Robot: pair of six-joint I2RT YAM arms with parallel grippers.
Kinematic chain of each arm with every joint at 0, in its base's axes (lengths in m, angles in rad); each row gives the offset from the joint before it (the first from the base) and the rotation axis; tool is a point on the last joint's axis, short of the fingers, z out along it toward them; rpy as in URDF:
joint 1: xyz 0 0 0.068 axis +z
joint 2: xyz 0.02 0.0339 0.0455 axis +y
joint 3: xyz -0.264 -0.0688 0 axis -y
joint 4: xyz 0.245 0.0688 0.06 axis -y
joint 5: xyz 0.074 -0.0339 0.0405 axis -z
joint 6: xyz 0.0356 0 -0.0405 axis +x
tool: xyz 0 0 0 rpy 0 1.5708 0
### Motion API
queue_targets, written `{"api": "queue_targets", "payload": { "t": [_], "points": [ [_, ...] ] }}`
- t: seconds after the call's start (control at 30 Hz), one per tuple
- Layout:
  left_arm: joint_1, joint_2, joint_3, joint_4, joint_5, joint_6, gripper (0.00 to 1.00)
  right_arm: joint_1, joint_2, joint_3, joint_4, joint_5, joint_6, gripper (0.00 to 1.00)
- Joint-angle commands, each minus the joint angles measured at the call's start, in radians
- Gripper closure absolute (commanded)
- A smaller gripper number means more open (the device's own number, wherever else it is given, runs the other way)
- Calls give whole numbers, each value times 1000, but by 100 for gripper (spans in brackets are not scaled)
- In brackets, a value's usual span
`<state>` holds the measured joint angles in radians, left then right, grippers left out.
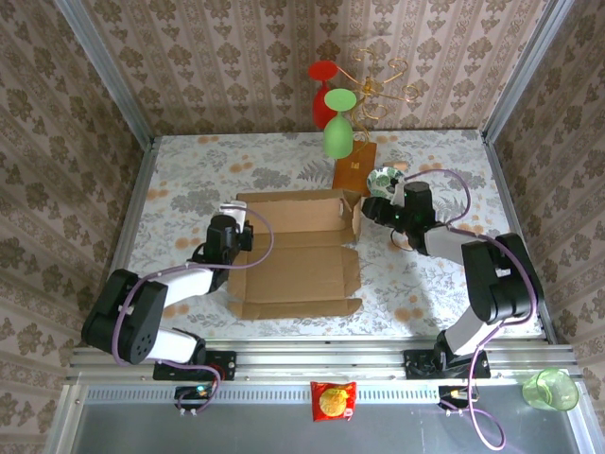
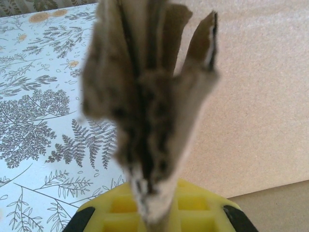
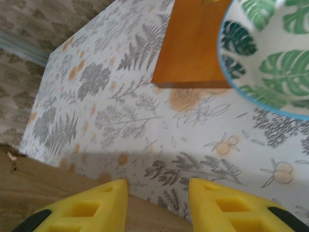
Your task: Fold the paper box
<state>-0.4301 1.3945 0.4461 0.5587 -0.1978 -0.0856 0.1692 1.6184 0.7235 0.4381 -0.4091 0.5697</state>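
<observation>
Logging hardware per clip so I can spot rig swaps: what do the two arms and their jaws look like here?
Both match: left arm and right arm have bulky black joint housings, a white forearm link and a thin purple cable looping alongside. The jaws are bright yellow moulded plastic with square recesses and black patches at the outer edges. No markings are legible.

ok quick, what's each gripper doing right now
left gripper: shut on a flap of the paper box
right gripper: open, holding nothing
</observation>
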Motion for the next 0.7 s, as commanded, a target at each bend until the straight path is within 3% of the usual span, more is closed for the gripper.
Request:
{"api": "queue_targets", "payload": {
  "t": [0.0, 0.43, 0.67],
  "points": [
    [8, 15, 32, -19, 17, 30, 100, 12, -54, -44, 53, -92, -81, 61],
    [27, 38, 49, -28, 57, 27, 100, 27, -127, -86, 35, -160, -232, 62],
    [30, 41, 52, -27, 62, 26, 100, 37, -94, -71, 25, -191, -271, 61]
  ]
}}
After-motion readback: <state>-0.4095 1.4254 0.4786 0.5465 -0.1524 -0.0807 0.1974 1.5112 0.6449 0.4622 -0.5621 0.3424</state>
